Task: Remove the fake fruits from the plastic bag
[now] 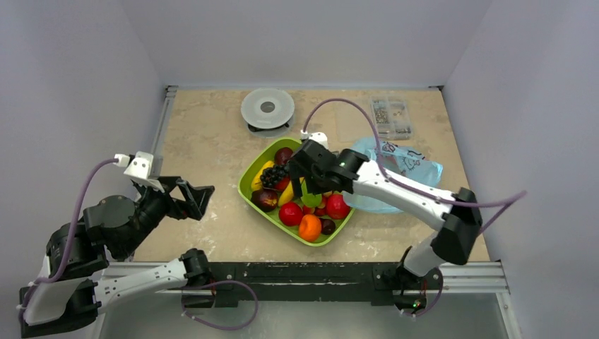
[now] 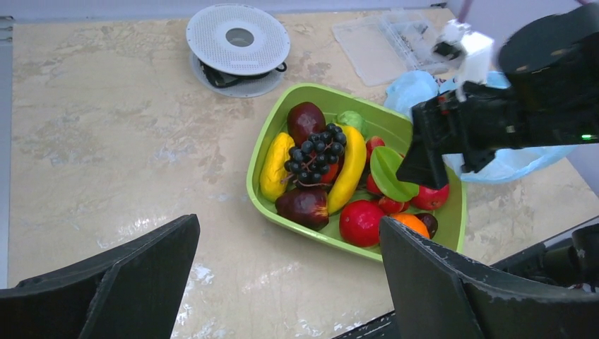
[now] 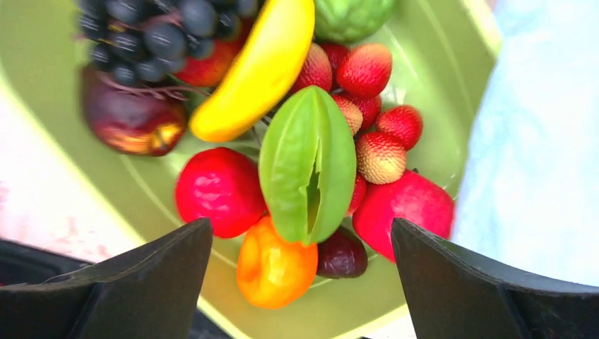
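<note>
Green ridged oval fruit (image 3: 307, 166) lies atop glossy red balls (image 3: 220, 191).

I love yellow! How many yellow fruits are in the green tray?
2. One yellow fruit lies against the green tray's rim beside the grapes; the banana lies on the grapes' other side. More could hide underneath.

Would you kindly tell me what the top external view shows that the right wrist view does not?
Only top external: the open left gripper, a round white disc and a clear compartment box. Only right wrist: dimpled skin on the strawberries and the split in the ridged green fruit. Both: green tray, banana, orange, light-blue plastic bag.
</note>
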